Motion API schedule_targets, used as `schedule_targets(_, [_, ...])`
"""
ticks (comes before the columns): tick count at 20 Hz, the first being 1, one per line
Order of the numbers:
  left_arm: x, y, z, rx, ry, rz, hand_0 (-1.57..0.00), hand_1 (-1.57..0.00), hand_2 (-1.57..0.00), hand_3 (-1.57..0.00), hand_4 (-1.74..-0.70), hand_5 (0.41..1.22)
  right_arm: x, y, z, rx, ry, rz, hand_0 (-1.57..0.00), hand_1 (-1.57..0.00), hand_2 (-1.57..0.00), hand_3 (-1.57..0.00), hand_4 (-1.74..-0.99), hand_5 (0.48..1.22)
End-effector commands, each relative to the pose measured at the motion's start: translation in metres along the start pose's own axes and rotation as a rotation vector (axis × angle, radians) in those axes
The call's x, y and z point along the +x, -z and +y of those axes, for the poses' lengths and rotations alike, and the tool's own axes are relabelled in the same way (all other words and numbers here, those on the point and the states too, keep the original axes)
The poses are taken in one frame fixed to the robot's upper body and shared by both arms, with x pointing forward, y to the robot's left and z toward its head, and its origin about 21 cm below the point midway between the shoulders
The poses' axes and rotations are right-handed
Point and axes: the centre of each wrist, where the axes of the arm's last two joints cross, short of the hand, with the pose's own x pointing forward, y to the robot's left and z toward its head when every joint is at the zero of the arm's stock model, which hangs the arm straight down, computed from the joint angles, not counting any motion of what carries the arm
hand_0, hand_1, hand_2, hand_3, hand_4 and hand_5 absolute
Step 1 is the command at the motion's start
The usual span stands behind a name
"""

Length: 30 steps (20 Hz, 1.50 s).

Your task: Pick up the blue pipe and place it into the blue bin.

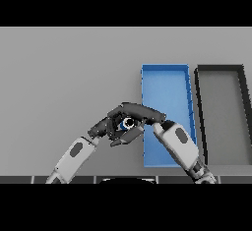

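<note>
We are at the grasp: right hand [138, 113] curled round the pipe [127, 123], left hand [101, 128] just beside it, fingers unclear; next we lift toward the bin [165, 69] on its right

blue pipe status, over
Right hand shut on blue pipe, left of blue bin. Left hand close beside, fingers unclear. Nothing in the way.

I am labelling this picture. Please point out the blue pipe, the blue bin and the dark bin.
blue pipe [127, 123], head view, its round open end.
blue bin [165, 88], head view, bare floor.
dark bin [224, 112], head view, bare floor.
</note>
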Motion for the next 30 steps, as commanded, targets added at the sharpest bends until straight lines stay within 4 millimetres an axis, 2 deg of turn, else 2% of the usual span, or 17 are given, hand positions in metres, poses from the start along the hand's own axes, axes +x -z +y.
schedule_targets(1, [-0.001,0.001,-0.002,0.018,-0.032,-0.022,-1.06,-1.02,-0.97,-0.94,-1.61,1.221,-0.004,0.002,0.001,0.011,0.027,0.029,-1.13,-1.12,-1.14,-0.96,-1.562,0.666])
schedule_targets(2, [-0.002,0.001,0.000,0.031,-0.055,-0.059,-1.16,-1.13,-1.05,-1.07,-1.63,1.221,-0.006,0.001,0.001,0.015,0.051,0.050,-1.22,-1.21,-1.23,-1.08,-1.526,0.728])
schedule_targets(4, [-0.003,0.001,-0.004,0.040,-0.117,-0.101,-1.31,-1.29,-1.19,-1.25,-1.67,1.221,-0.008,0.002,0.004,0.011,0.090,0.015,-1.35,-1.34,-1.35,-1.26,-1.469,0.905])
schedule_targets(6, [-0.003,0.006,-0.004,0.041,-0.142,-0.135,-1.40,-1.39,-1.31,-1.36,-1.70,1.221,-0.006,-0.001,0.004,-0.003,0.023,-0.018,-1.43,-1.42,-1.43,-1.37,-1.441,1.019])
schedule_targets(8, [-0.003,0.005,-0.003,0.038,-0.145,-0.106,-1.46,-1.45,-1.37,-1.44,-1.71,1.221,-0.007,0.000,0.003,0.005,-0.022,-0.018,-1.48,-1.48,-1.48,-1.44,-1.457,1.092])
schedule_targets(11, [-0.001,0.003,0.000,0.034,-0.150,-0.114,-1.52,-1.51,-1.39,-1.50,-1.73,1.221,-0.006,-0.002,0.005,-0.008,-0.007,-0.043,-1.52,-1.52,-1.53,-1.51,-1.475,1.155])
schedule_targets(12, [-0.002,0.002,0.001,0.039,-0.129,-0.132,-1.43,-1.35,-1.22,-1.33,-1.65,1.221,-0.005,0.000,0.006,-0.019,0.007,-0.050,-1.53,-1.53,-1.53,-1.52,-1.480,1.168])
schedule_targets(13, [-0.001,0.002,0.003,0.026,-0.080,-0.131,-1.16,-1.08,-0.98,-1.07,-1.54,1.221,-0.006,0.000,0.008,-0.025,0.030,-0.062,-1.54,-1.54,-1.54,-1.53,-1.483,1.179])
schedule_targets(15, [-0.001,-0.003,0.006,-0.037,0.008,-0.095,-0.74,-0.69,-0.62,-0.68,-1.31,1.221,-0.008,0.000,0.010,-0.019,0.035,-0.054,-1.55,-1.55,-1.55,-1.54,-1.488,1.194])
schedule_targets(16, [-0.002,-0.001,0.005,-0.058,0.038,-0.079,-0.59,-0.55,-0.50,-0.55,-1.22,1.221,-0.007,0.000,0.009,-0.015,0.030,-0.030,-1.56,-1.56,-1.56,-1.55,-1.490,1.199])
schedule_targets(17, [-0.002,0.001,0.007,-0.055,0.061,-0.081,-0.47,-0.44,-0.40,-0.44,-1.14,1.187,-0.005,0.000,0.006,-0.012,0.023,-0.020,-1.56,-1.56,-1.56,-1.55,-1.491,1.204])
schedule_targets(18, [-0.003,-0.001,0.010,-0.061,0.071,-0.091,-0.38,-0.35,-0.32,-0.35,-1.09,1.113,-0.005,-0.002,0.005,-0.012,0.025,-0.037,-1.56,-1.56,-1.56,-1.56,-1.492,1.207])
schedule_targets(21, [-0.007,-0.003,0.008,-0.051,0.081,-0.049,-0.19,-0.18,-0.16,-0.18,-0.97,0.849,0.001,0.001,0.009,0.001,0.029,-0.087,-1.57,-1.57,-1.57,-1.56,-1.495,1.214])
schedule_targets(23, [-0.008,-0.003,0.011,-0.039,0.103,0.000,-0.12,-0.12,-0.10,-0.11,-0.91,0.735,-0.007,0.002,0.007,-0.006,0.011,-0.077,-1.57,-1.57,-1.57,-1.57,-1.496,1.216])
schedule_targets(26, [-0.006,-0.003,0.009,-0.031,0.086,-0.002,-0.06,-0.06,-0.05,-0.06,-0.89,0.638,-0.003,0.000,0.007,-0.010,0.002,-0.085,-1.57,-1.57,-1.57,-1.57,-1.493,1.219])
schedule_targets(30, [-0.011,0.001,0.009,-0.022,0.043,0.041,-0.03,-0.02,-0.02,-0.02,-0.89,0.576,-0.002,0.003,0.005,-0.015,0.024,-0.101,-1.57,-1.57,-1.57,-1.57,-1.489,1.220])
